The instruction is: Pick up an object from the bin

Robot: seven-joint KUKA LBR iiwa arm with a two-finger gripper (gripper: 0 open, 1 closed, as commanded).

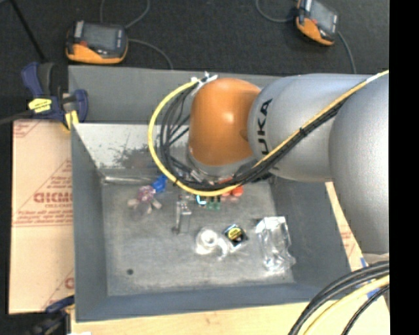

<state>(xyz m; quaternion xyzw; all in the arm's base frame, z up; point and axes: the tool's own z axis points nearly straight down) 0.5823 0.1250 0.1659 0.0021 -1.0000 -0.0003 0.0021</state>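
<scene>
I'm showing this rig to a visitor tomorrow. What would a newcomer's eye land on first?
The arm's big orange wrist cover, looped by a yellow cable, hangs over the back of the grey bin. On the floor in front of it lie a white roll, a small black-and-yellow thing and crumpled clear plastic; a purple piece lies to the left.

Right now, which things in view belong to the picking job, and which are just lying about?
Job: grey metal bin; white plastic ring; small black-and-yellow block; crumpled clear plastic bag; small blue piece.
Lying about: orange-and-black cabled device beyond the bin; its twin at top right.
</scene>
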